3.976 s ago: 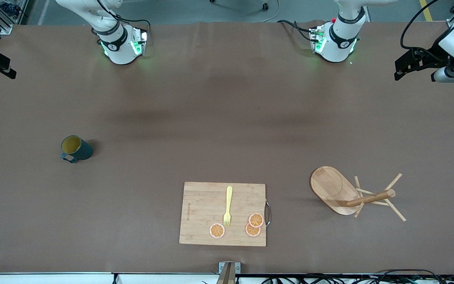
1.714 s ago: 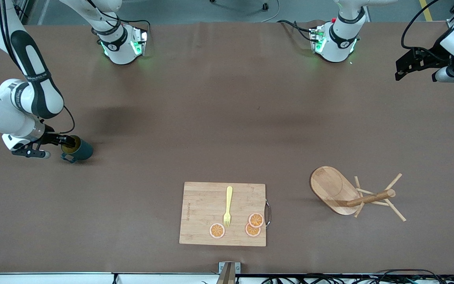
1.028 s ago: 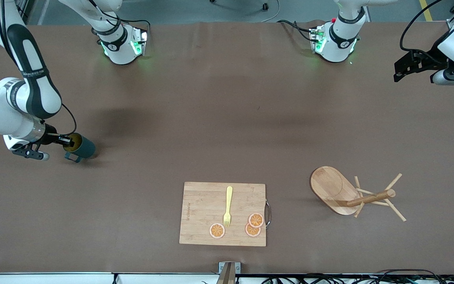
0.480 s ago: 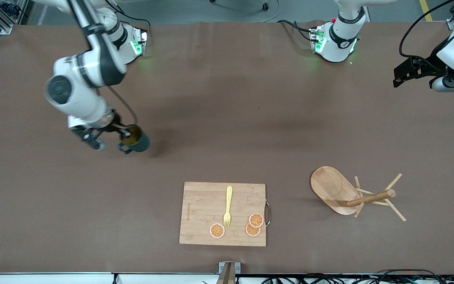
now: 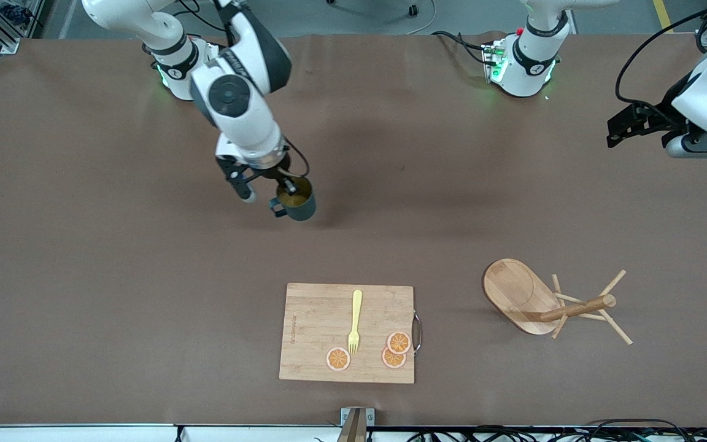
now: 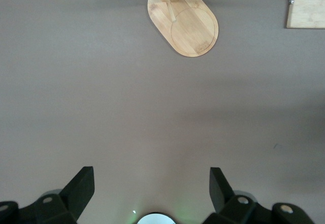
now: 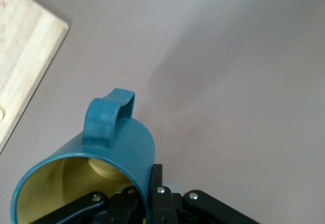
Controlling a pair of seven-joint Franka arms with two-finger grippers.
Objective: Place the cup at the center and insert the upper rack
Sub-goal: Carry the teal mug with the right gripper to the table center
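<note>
Gripping the teal, yellow-lined cup (image 5: 295, 199) by its rim, right gripper (image 5: 284, 185) jaws clamped, left gripper (image 5: 626, 126) jaws wide

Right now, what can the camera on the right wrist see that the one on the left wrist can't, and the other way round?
Only the right wrist view shows the cup, its rim pinched by the shut right pincer. Only the left wrist view shows the rack standing upright and the open left pincer with nothing in it. Both show the brown table and an edge of the board.
</note>
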